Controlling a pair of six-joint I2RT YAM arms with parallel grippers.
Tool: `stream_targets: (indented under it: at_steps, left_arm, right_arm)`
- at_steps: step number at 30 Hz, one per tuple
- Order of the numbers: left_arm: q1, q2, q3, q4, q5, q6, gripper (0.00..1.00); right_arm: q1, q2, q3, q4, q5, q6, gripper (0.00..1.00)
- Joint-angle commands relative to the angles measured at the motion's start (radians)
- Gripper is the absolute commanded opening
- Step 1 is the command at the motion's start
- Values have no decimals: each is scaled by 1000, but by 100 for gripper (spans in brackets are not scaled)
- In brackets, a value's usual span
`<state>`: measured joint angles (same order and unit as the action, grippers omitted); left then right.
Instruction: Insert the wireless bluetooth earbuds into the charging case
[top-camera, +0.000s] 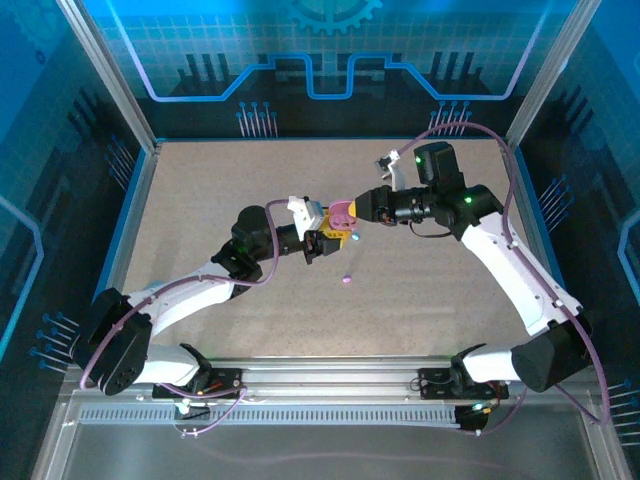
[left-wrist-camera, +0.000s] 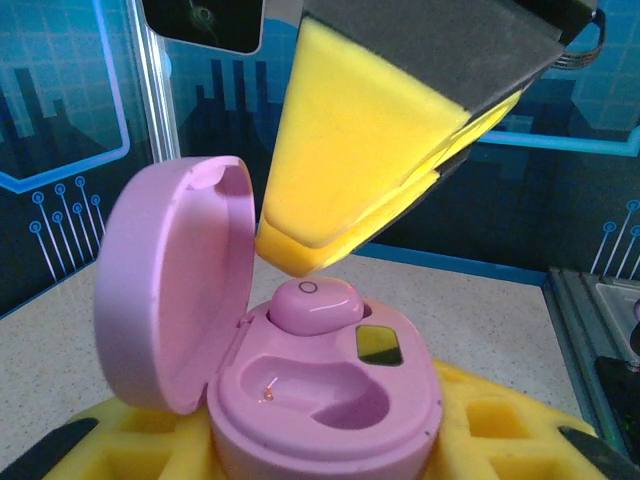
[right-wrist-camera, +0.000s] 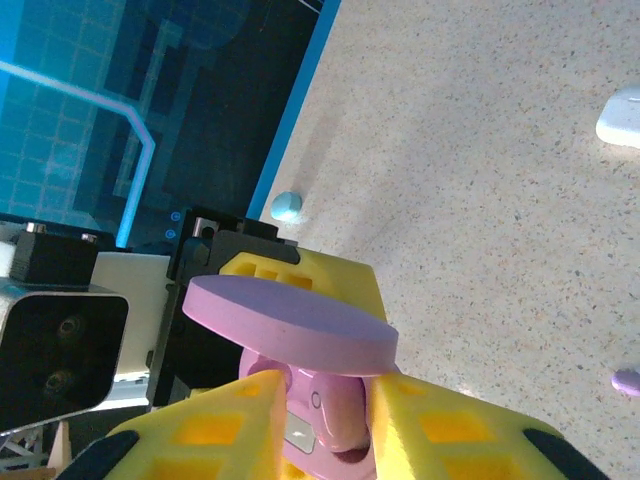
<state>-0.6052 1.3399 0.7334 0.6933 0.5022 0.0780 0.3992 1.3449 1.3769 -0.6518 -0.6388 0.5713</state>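
From where I stand, the left gripper (top-camera: 328, 238) holds the purple charging case (left-wrist-camera: 330, 400) between its yellow foam pads (left-wrist-camera: 500, 430), closed on the lower body, with the lid (left-wrist-camera: 170, 290) standing open. The right gripper (right-wrist-camera: 328, 395) hangs just above the case. Its jaws are narrow with a small gap between them, and one purple earbud (left-wrist-camera: 312, 305) lies directly under the fingertips, seated in the far socket. I cannot tell if the pads touch it. The near socket (left-wrist-camera: 320, 385) is empty.

I count two cases: the purple one I hold and a pale teal one on the table at the left. Of purple earbuds there are two: the one under the right jaws and a second purple earbud (right-wrist-camera: 627, 381) on the table (right-wrist-camera: 480, 200), well away from both jaws. There is one teal earbud (right-wrist-camera: 287, 206), also on the table, beyond the left jaws. A white thing (right-wrist-camera: 620, 115) lies further off. It is cut by the picture edge, so I cannot say whether it is a bud or a case.

I judge that the buds are very light, hard and glossy, so they will slip easily from the foam. I would take one across its widest part with a soft squeeze, because too much force could shoot it out sideways. The case is stiff and rounded. The grip on the lower body seems good to me, since a grip near the lid could push it shut.
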Motion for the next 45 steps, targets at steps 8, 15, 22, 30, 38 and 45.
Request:
stream_targets:
  at_steps: [8, 15, 22, 30, 38, 45]
  left_arm:
    - [-7, -35, 7, 13, -28, 16, 33]
    - [-7, -69, -9, 24, -63, 30, 33]
    - [-7, -139, -21, -18, -97, 54, 33]
    - [-8, -211, -27, -44, -155, 83, 33]
    - [-7, -255, -40, -70, -177, 91, 33]
    - [-8, -268, -42, -81, -182, 97, 33]
  right_arm:
    - [-29, -117, -20, 22, 76, -33, 39]
    - [-133, -148, -127, -44, 232, 25, 39]
    - [-166, -53, -221, -67, 174, 33, 40]
    - [-84, 143, -278, -45, 151, -50, 40]
    - [42, 340, -257, -20, 218, -37, 43]
    - [110, 496, -162, -37, 296, -78, 43]
